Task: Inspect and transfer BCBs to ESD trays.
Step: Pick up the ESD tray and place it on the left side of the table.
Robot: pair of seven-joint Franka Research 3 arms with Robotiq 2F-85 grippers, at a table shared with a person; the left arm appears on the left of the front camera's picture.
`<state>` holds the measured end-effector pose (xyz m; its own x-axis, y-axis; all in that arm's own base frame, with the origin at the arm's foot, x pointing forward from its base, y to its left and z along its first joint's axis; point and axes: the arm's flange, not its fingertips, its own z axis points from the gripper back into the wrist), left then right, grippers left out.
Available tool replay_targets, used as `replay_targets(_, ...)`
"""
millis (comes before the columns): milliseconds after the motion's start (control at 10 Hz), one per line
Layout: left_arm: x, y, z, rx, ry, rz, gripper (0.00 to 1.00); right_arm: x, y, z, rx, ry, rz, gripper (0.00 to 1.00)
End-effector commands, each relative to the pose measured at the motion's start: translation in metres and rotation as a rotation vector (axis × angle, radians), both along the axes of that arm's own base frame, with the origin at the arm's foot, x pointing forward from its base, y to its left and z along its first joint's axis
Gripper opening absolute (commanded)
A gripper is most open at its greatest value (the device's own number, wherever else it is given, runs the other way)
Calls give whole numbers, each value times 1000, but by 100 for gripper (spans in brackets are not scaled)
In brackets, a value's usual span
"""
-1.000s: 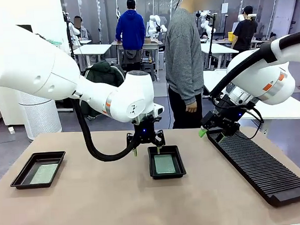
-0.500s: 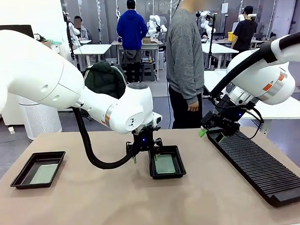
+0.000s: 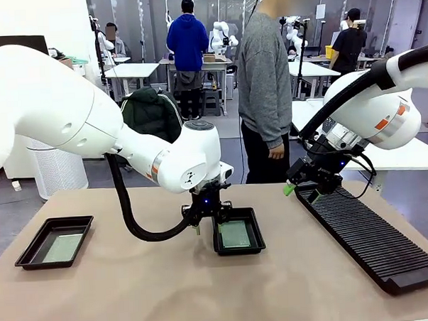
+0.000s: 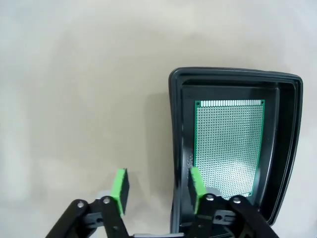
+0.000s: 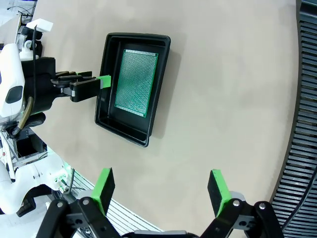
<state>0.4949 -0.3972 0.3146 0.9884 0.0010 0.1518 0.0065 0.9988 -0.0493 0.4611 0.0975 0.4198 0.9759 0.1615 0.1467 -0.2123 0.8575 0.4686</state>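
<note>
I see my left gripper (image 4: 157,184) half open, its fingers astride the left wall of the middle ESD tray (image 4: 176,129), not clamping it. A BCB (image 4: 228,141) lies flat inside. My right gripper (image 5: 161,191) is wide open and empty, beside the rack (image 3: 370,242).

White rounded arms with orange joint accents, black corrugated cable conduits; black left gripper (image 4: 157,186) and right gripper (image 5: 161,191) carry green pads.

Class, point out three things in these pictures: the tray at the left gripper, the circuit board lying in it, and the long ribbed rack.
ESD tray (image 4: 176,129), left wrist view, on its rim nearest the fingers.
BCB (image 4: 228,144), left wrist view, middle of its face.
Ribbed rack (image 3: 374,242), front view, middle of its slotted top.
</note>
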Motion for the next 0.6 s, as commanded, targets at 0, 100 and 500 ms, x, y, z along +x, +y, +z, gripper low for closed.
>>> replay_targets(0,-4,-1,-1,-1,-62,37,54,1,2,0,-5,5,-24,100)
replay_targets(100,-4,-1,-1,-9,-69,40,46,1,2,0,-5,5,-24,100)
replay_targets(500,0,-2,-6,-23,-60,37,15,1,2,0,-5,5,-24,100)
